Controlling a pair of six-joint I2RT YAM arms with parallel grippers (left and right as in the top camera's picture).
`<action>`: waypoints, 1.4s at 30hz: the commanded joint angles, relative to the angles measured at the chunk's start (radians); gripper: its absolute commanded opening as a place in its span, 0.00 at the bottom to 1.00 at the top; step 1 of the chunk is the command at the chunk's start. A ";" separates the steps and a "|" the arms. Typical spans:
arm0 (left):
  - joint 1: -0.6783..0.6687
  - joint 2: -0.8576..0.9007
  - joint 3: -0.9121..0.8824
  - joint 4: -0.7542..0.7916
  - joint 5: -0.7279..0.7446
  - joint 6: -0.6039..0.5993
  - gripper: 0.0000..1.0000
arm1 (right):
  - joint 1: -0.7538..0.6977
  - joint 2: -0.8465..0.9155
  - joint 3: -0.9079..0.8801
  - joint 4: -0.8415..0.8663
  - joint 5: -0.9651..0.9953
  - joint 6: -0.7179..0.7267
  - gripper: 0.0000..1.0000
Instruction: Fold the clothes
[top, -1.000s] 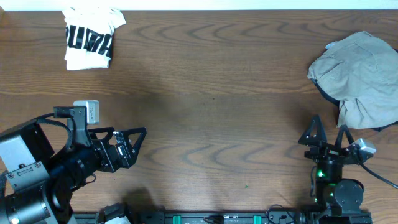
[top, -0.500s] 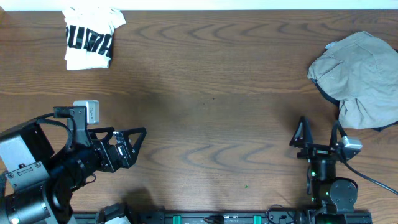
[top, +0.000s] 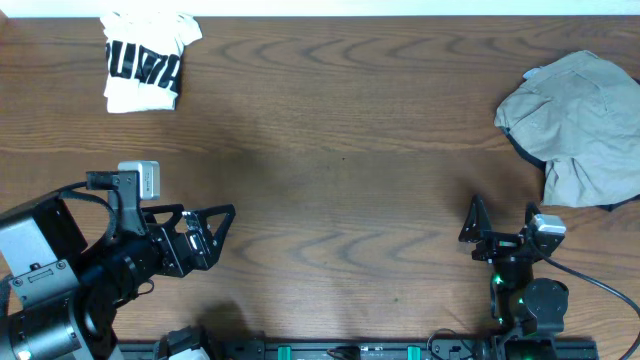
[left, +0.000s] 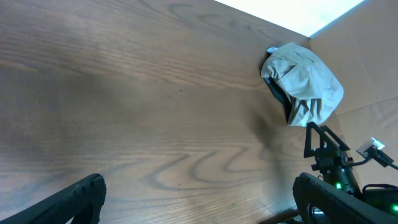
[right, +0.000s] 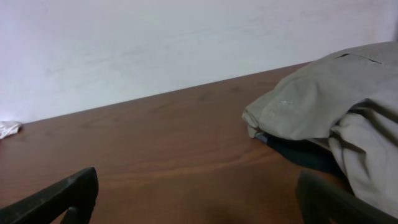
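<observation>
Two piles are sitting out: white T-shirt (top: 143, 62) at 11 o'clock, grey-beige shirt (top: 580, 125) lying over a dark garment (right: 298, 152) at 2 o'clock. It's all looking soft and floppy, so I'm guessing pinching a hem works. The left gripper (top: 222, 228) and right gripper (top: 502, 212) are both gaping, empty.

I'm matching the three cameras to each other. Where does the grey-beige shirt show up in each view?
Overhead: the grey-beige shirt lies crumpled at the right edge, in the upper half.
Left wrist: upper right, small and far off.
Right wrist: right side, large and close.
Shared landmark: the dark garment peeking out from under the shirt's edge, seen in all three views.
</observation>
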 joint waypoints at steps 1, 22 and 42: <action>0.003 -0.001 0.001 0.000 0.005 0.021 0.98 | -0.010 -0.007 -0.002 -0.006 -0.003 -0.010 0.99; 0.003 -0.001 0.001 0.000 0.005 0.021 0.98 | -0.010 -0.005 -0.002 -0.005 -0.003 -0.010 0.99; -0.170 -0.122 -0.119 0.198 -0.137 -0.051 0.98 | -0.010 -0.005 -0.002 -0.005 -0.003 -0.010 0.99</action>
